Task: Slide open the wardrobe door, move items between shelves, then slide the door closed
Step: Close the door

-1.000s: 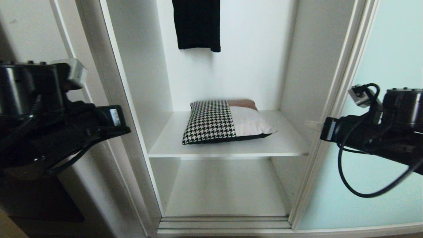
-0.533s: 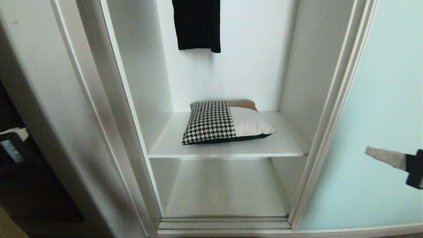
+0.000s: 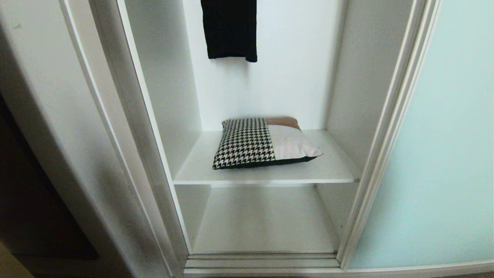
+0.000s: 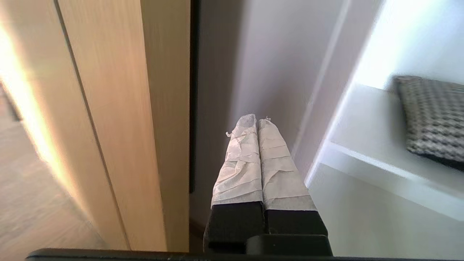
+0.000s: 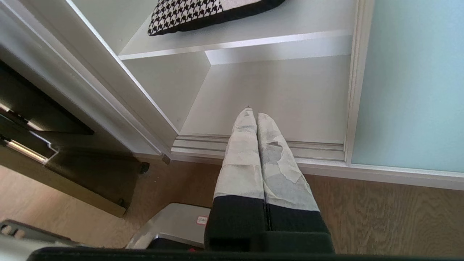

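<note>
Cushion on the upper shelf of the open wardrobe

The cushion [image 3: 262,142] is square, half black-and-white houndstooth, with a rust-brown patch, a light-grey patch and a black underside; it lies flat on the upper shelf [image 3: 332,170], the only thing there; the lower shelf [image 3: 262,220] holds nothing; a black garment [image 3: 230,29] hangs above; the sliding door [image 3: 444,154], pale aqua frosted glass, stands pushed to the right; the left gripper [image 4: 257,123] and right gripper [image 5: 253,115] both have taped fingers pressed together, holding nothing, out of the head view.

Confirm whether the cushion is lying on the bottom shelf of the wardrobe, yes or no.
No: in the head view the cushion lies on the upper shelf, and the lower shelf beneath it is bare.
</note>
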You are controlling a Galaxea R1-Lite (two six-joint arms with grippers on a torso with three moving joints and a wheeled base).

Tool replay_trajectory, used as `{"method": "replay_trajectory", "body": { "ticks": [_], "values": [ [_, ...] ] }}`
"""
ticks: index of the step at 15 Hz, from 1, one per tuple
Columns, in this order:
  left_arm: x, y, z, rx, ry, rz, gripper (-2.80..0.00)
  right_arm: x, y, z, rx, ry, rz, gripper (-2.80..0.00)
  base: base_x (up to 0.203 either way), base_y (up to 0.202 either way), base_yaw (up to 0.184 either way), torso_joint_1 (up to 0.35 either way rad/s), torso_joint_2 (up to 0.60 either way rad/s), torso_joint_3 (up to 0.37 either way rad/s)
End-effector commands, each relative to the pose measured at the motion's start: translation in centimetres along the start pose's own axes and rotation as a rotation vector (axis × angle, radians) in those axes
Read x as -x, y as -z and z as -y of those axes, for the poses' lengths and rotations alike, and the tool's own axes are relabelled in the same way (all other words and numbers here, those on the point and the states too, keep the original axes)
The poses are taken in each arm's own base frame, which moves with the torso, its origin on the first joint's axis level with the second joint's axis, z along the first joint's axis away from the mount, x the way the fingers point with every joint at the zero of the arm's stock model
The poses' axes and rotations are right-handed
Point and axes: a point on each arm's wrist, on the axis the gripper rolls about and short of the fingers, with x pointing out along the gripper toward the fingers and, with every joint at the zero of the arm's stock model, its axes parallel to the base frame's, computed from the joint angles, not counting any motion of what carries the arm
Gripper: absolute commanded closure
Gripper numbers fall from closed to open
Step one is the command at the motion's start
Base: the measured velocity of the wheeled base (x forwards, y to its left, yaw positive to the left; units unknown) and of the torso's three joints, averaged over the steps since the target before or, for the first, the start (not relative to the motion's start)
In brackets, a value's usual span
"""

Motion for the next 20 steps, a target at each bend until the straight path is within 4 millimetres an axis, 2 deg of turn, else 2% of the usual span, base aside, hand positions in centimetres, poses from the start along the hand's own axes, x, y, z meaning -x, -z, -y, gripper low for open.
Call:
{"method": "replay_trajectory", "body": {
  "ticks": [1, 4, 6, 8, 10, 12, 13, 17, 20],
  "values": [
    [2.1, 1.7, -1.3, 0.030, 0.022, 0.064, 0.00, 2.1, 1.9, 0.3, 0.006, -0.029, 0.083, 0.00, 0.000, 0.000, 0.000, 0.000, 0.00, 0.000],
    [3.4, 2.8, -2.0, 0.039, 0.015, 0.120, 0.00, 2.9, 3.5, 0.8, 0.006, -0.018, 0.123, 0.00, 0.000, 0.000, 0.000, 0.000, 0.00, 0.000],
    [4.3, 5.5, -2.4, -0.004, 0.116, 0.119, 0.00, 2.7, 4.3, 1.2, -0.033, 0.060, 0.137, 0.00, 0.000, 0.000, 0.000, 0.000, 0.00, 0.000],
    [5.1, 6.8, -2.7, -0.082, 0.208, 0.119, 0.00, 2.6, 4.5, 1.4, -0.048, 0.078, 0.141, 0.00, 0.000, 0.000, 0.000, 0.000, 0.00, 0.000],
    [5.8, 8.3, -2.8, -0.165, 0.331, 0.074, 0.00, 2.6, 4.5, 1.3, -0.038, 0.064, 0.140, 0.00, 0.000, 0.000, 0.000, 0.000, 0.00, 0.000],
    [5.8, 9.2, -2.7, -0.109, 0.418, -0.025, 0.00, 2.2, 5.2, 1.6, -0.019, 0.074, 0.113, 0.00, 0.000, 0.000, 0.000, 0.000, 0.00, 0.000],
    [5.9, 9.8, -2.8, -0.136, 0.428, -0.081, 0.00, 2.0, 5.8, 1.8, 0.007, 0.083, 0.093, 0.00, 0.000, 0.000, 0.000, 0.000, 0.00, 0.000],
    [5.9, 9.9, -2.7, -0.261, 0.468, -0.069, 0.00, 1.1, 7.3, 2.5, 0.068, 0.094, 0.086, 0.00, 0.000, 0.000, 0.000, 0.000, 0.00, 0.000],
    [5.9, 9.8, -2.7, -0.203, 0.461, -0.063, 0.00, 0.7, 7.8, 2.7, 0.094, 0.085, 0.112, 0.00, 0.000, 0.000, 0.000, 0.000, 0.00, 0.000]
  ]
}}
